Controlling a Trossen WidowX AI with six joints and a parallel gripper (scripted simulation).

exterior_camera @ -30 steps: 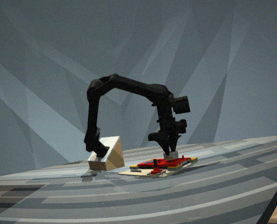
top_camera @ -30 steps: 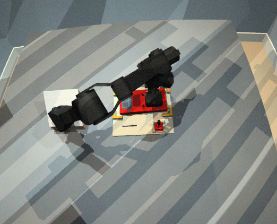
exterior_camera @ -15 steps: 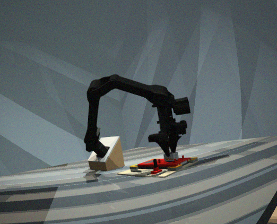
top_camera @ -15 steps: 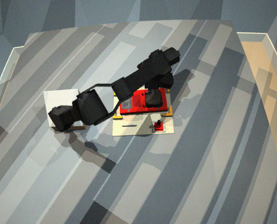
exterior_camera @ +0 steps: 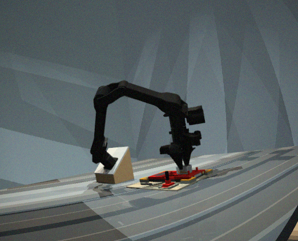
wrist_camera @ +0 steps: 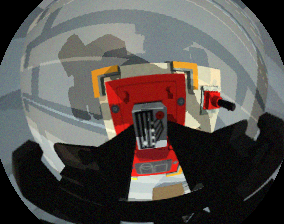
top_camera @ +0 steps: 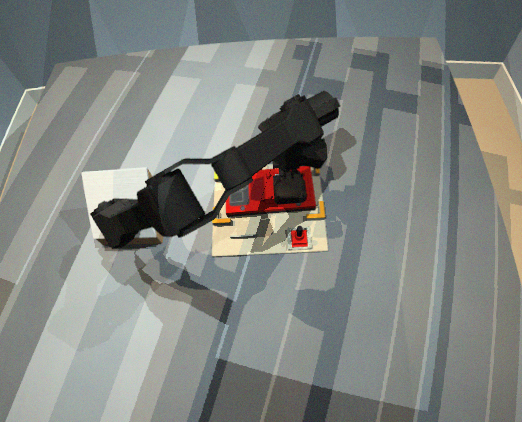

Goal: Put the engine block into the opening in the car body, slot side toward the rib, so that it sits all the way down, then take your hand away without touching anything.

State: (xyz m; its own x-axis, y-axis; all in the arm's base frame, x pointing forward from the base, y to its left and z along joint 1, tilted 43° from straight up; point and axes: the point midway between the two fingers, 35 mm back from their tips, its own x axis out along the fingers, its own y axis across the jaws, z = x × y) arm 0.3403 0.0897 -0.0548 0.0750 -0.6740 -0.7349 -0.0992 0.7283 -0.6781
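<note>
The arm (top_camera: 267, 142) (exterior_camera: 148, 95) is showing matte black almost all over, with blocky, faceted joint housings. A boxy shoulder housing (top_camera: 172, 202) (exterior_camera: 101, 95) is joining two slim, bent side rails (top_camera: 198, 160) that are leaving a gap between them, and a straight, solid forearm link (top_camera: 265, 147) (exterior_camera: 144, 95) is running on from there. A stubby cylindrical housing (top_camera: 325, 107) (exterior_camera: 196, 115) is jutting from the wrist end. The claw (exterior_camera: 183, 168) (wrist_camera: 150, 125) is wearing the same black, its broad fingers tapering toward narrow tips. The pictures are too coarse for making out screws or lettering.
</note>
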